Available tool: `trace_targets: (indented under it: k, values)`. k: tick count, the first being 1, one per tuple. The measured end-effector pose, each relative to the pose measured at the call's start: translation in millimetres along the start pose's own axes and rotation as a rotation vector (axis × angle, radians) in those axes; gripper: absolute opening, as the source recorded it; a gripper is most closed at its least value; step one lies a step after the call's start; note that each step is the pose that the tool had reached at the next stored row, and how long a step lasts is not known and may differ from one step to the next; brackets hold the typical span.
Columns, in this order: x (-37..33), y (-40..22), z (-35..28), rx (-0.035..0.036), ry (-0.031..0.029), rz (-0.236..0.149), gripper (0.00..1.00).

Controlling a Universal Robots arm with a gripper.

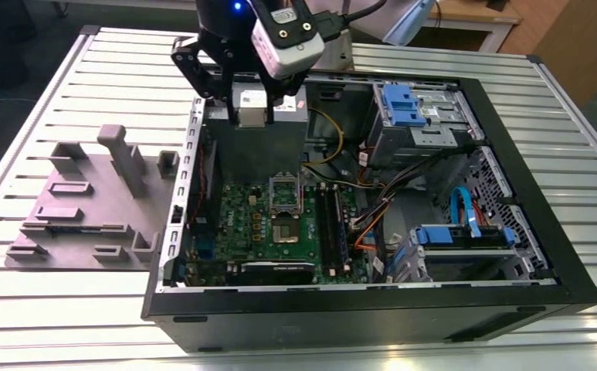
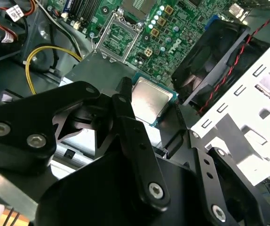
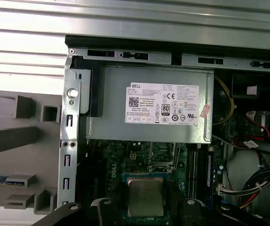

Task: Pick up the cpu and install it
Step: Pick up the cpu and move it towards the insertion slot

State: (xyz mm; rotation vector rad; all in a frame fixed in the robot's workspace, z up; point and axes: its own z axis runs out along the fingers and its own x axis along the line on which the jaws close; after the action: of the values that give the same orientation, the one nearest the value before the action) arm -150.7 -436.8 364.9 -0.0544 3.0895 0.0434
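On the exterior view's left, a pale grey plastic fixture with upright posts and shallow pockets (image 1: 87, 201) lies flat on the slatted aluminium table (image 1: 51, 325), just beside the case wall. It is probably a parts holder, kept near the work so that reaches are short.

Next along stands the open black metal computer case (image 1: 381, 309), laid on its side with the panel off, which leaves its boards facing upward for access from above. The black linkage gripper (image 1: 251, 108) hangs over the case's far corner, above the grey sheet-metal power supply box with a white label (image 3: 149, 122).

In the second wrist view the cpu (image 2: 149, 100), a small flat square chip with a silvery metal top and a green rim, sits between the black fingers (image 2: 123, 109). They are closed on its opposite edges, so the top stays bare and the chip roughly level. That grip seems chosen to leave the underside free for seating. The chip is in the air, clear of the board.

Below and further into the case lies the green motherboard (image 1: 236, 216). Its square metal-framed socket with a dark centre (image 1: 285, 229) has nothing in it and its frame looks swung open to receive the chip; the held chip is well apart from it.

To the exterior view's right, a thin yellow cable (image 1: 329, 131) loops past the power supply. Beyond it, metal drive bays with blue plastic tabs (image 1: 401, 104) line the case's side.
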Motion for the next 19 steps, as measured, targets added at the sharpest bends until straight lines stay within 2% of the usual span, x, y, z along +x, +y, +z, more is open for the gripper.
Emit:
trace_targets:
  k: [4, 9, 13, 19]
  values:
    - [0.0, -1.8, 1.9, 0.0000, 0.0000, 0.000, 0.47]
    - [-1.8, -8.8, 8.7, -0.0001, 0.0014, 0.000, 0.47]
    - [-7.0, -12.4, 13.7, -0.0003, 0.0066, 0.000, 0.47]
    - [-19.0, -15.4, 19.6, 0.0002, 0.0171, 0.000, 0.47]
